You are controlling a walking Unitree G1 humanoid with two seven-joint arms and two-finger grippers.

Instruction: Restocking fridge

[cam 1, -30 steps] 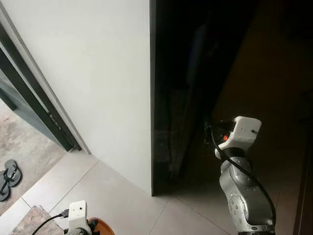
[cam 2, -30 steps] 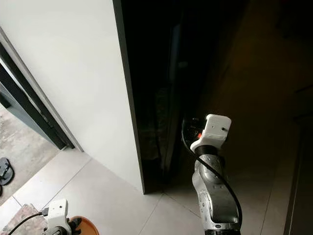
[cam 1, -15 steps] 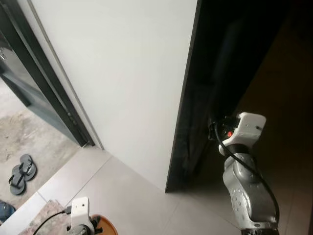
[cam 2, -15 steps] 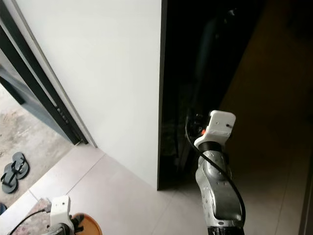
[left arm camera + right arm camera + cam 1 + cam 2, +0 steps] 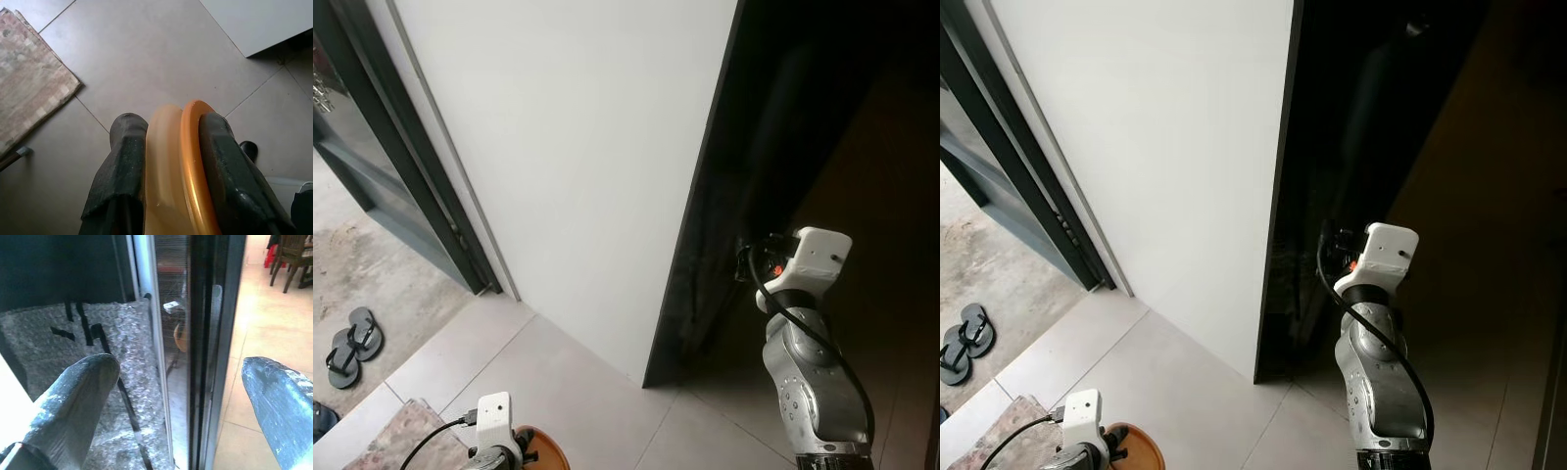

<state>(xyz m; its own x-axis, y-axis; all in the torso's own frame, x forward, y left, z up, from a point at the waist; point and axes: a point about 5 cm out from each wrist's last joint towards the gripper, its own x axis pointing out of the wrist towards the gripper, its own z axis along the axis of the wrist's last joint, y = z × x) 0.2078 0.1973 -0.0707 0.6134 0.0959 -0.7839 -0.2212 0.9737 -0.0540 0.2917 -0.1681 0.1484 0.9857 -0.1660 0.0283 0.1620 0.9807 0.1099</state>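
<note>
Left gripper (image 5: pixel 168 147): fingers clamped on orange plate (image 5: pixel 188 171) above tiled floor (image 5: pixel 146 63) | Right gripper (image 5: pixel 181 401): fingers spread wide, facing black fridge door edge (image 5: pixel 210 333)

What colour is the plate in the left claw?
Orange plate, clamped by the left claw; clearest in the left wrist view.

Setting: a home, at a spot beside an outside door. Evidence: pale tiled floor (image 5: pixel 558 382) with visible grout lines; a plain white wall panel (image 5: pixel 578 147); a dark-framed hinged door (image 5: pixel 401 176) opening onto rough concrete ground where a pair of flip-flops (image 5: pixel 352 343) lies. A woven patterned mat (image 5: pixel 29 73) lies on the tiles near the threshold. Right wrist view: wooden chair (image 5: pixel 288 259) on a lit tiled floor beyond a tall dark glossy appliance front (image 5: pixel 773 127), with bubble wrap (image 5: pixel 117 382) taped against it.
</note>
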